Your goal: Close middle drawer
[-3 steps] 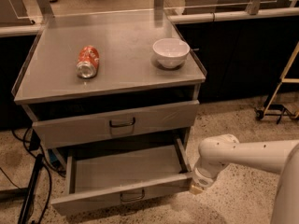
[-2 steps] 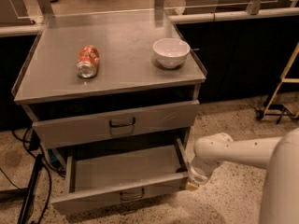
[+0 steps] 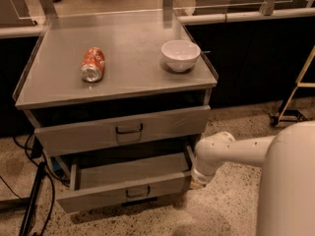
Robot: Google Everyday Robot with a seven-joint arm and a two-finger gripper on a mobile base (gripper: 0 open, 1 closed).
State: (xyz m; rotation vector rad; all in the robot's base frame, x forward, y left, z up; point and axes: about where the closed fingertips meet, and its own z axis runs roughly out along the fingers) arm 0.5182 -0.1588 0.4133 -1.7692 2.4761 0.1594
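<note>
The middle drawer (image 3: 123, 191) is the slim-fronted grey tray with a small dark loop handle (image 3: 138, 192). It stands pulled out below the taller top drawer (image 3: 123, 131). Its tray floor (image 3: 133, 171) shows and looks empty. My gripper (image 3: 198, 181) is at the end of the white arm (image 3: 231, 151), which reaches in from the right. The gripper sits against the right end of the middle drawer's front, low beside the cabinet. The lowest drawer is hidden under the open one.
On the cabinet top (image 3: 128, 68) lie an orange soda can (image 3: 93, 64) on its side and a white bowl (image 3: 180, 55). Black cables (image 3: 34, 200) hang at the cabinet's left. A wheeled stand (image 3: 290, 107) is at the right. The floor is speckled.
My arm has moved left toward the cabinet, and the middle drawer's front has slid back a little toward the cabinet. The can and bowl have not moved.
</note>
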